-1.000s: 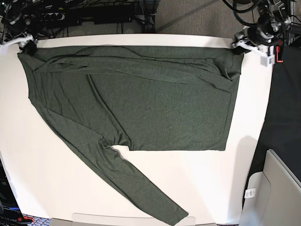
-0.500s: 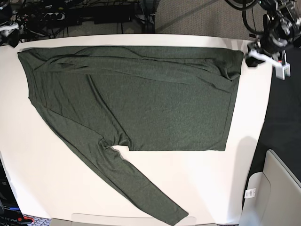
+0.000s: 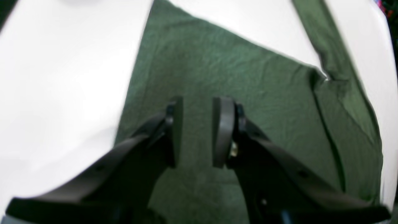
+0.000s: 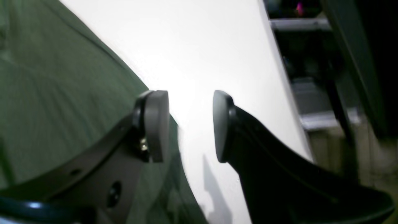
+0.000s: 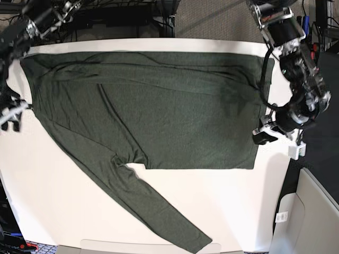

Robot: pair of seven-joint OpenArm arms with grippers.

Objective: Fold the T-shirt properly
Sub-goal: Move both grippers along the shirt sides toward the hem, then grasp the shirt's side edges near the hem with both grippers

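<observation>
The dark olive T-shirt (image 5: 175, 116) lies spread flat on the white table (image 5: 243, 206). One long sleeve (image 5: 153, 206) runs toward the front edge, and the other is folded across the top of the body. In the base view my left gripper (image 5: 261, 135) hovers at the shirt's right hem edge. The left wrist view shows that gripper (image 3: 197, 130) open above the T-shirt (image 3: 248, 81), with nothing between its fingers. My right gripper (image 5: 10, 117) hangs by the shirt's left edge. In the right wrist view it (image 4: 190, 124) stands open over bare table, just beside the T-shirt (image 4: 56, 93).
A pale bin (image 5: 312, 211) with a small white tag (image 5: 282, 216) stands at the lower right, off the table. Cables and a power strip (image 5: 106, 16) run behind the far edge. Dark floor borders the table's right side.
Both arms have left the shirt's far corners and moved nearer along its sides, the left arm down the right edge, the right arm down the left. The shirt lies as before.
</observation>
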